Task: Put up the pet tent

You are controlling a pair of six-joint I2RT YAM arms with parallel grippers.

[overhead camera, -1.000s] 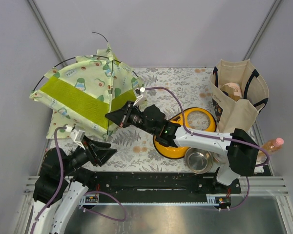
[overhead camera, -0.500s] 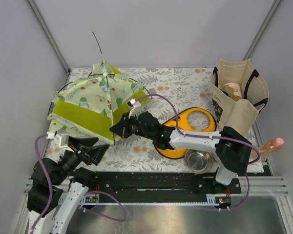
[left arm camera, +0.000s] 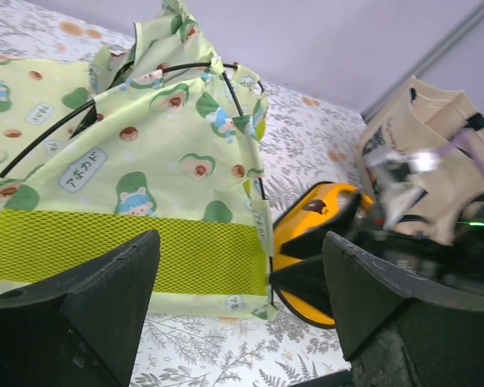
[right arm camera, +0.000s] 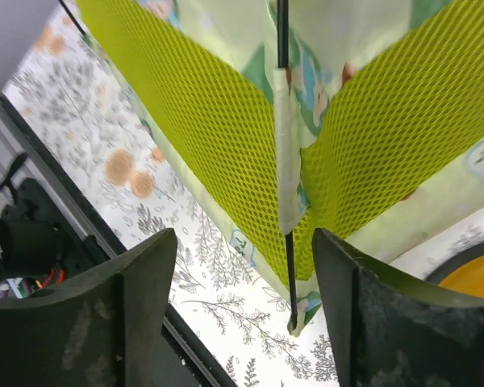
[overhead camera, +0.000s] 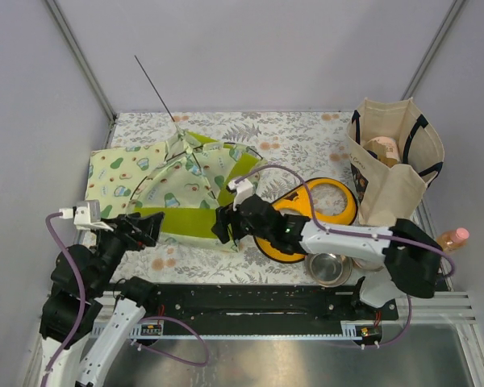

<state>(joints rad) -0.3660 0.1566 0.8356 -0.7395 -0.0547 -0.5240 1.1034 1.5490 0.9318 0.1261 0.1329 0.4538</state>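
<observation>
With the left fingers (left arm camera: 81, 310) and right fingers (right arm camera: 145, 314) both spread wide and holding nothing, and the tent (overhead camera: 185, 173) just ahead of them, its corner pole (right arm camera: 291, 274) between the right pair, each should probably back straight away without snagging fabric

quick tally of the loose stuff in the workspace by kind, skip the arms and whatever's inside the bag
pet tent: 1
avocado-print mat: 1
orange feeder: 1
steel bowl: 2
tote bag: 1
bottle: 1
total: 7
</observation>
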